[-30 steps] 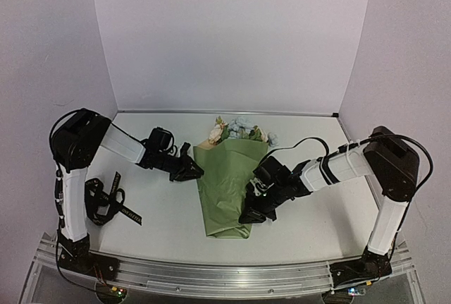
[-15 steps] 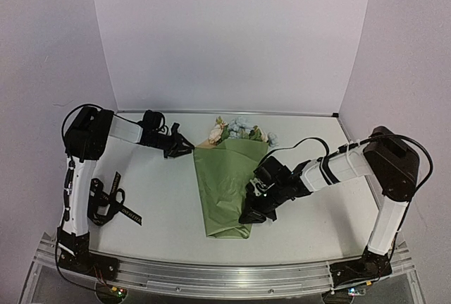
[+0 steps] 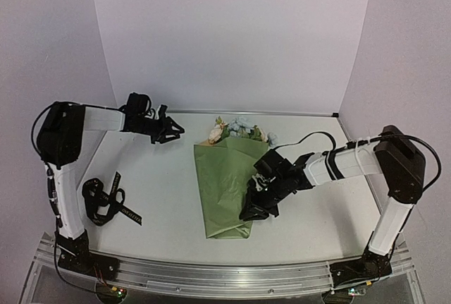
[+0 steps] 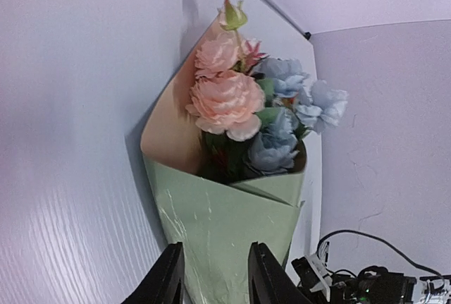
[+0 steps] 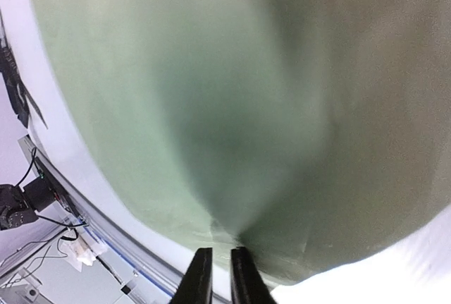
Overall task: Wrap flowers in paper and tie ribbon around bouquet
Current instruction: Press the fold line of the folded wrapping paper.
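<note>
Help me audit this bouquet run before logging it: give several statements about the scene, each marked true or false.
1. The long black ribbon with white lettering is tied around the sage-green paper cone. False: it lies loose on the white table, left of and apart from the cone.
2. Cream and pale blue blooms show at the cone's wide far end. True.
3. The left gripper grips the cone. False: its jaws stand open and empty, clear of the cone.
4. The right gripper sits at the cone's right edge near its narrow end. True.
</note>
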You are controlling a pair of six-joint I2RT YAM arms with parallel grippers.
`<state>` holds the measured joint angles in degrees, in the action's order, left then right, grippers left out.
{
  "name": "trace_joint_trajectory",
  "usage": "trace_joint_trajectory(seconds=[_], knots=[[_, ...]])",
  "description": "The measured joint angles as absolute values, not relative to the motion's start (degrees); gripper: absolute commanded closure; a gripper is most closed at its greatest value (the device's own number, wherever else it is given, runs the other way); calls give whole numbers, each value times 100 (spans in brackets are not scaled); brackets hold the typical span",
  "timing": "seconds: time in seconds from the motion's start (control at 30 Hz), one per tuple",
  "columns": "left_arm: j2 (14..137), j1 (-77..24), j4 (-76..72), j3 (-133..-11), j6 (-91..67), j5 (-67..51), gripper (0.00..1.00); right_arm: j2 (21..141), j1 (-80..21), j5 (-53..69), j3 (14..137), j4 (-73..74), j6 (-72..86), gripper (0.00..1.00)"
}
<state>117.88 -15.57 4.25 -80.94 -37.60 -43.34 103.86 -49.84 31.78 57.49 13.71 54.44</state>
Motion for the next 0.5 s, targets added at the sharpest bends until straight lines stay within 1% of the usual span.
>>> trace_joint_trajectory(seconds=[0.17,0.27,0.43,0.5], knots=[[9956,-1716,368,-6668,-3804,-3818,65,10154,-4984,3019,6127,1795,5353,82],[9293,-1992,431,-6141,-3820,-3489,65,10127,-4979,2871,6292,1978,5273,81],[8384,-2544,644,-5114,-4061,-2775,62,10127,-4980,2583,6415,2319,5135,81],[8035,-2603,723,-4649,-4186,-2576,63,10123,-4980,2476,6420,2408,5087,80]])
